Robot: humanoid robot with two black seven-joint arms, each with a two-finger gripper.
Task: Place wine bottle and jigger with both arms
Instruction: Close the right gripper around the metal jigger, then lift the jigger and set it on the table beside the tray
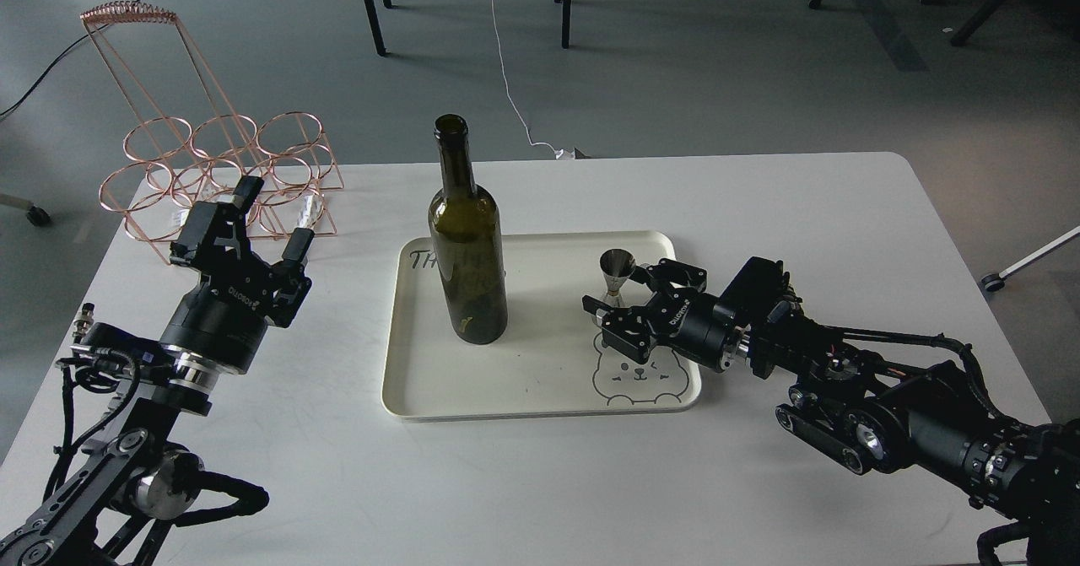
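Observation:
The wine bottle (468, 245), dark olive-green with no label, stands upright on the left half of the cream tray (540, 397). The small silver jigger (617, 275) stands upright on the tray's right half. My right gripper (618, 289) comes in low from the right. Its fingers stand apart on either side of the jigger, and I see no firm contact. My left gripper (274, 218) is open and empty, raised over the table's left side, well left of the bottle and in front of the wire rack.
A copper wire bottle rack (221, 174) stands at the table's back left corner, just behind my left gripper. The white table (759, 203) has a rounded edge at the back right. Chair legs and cables are on the floor beyond.

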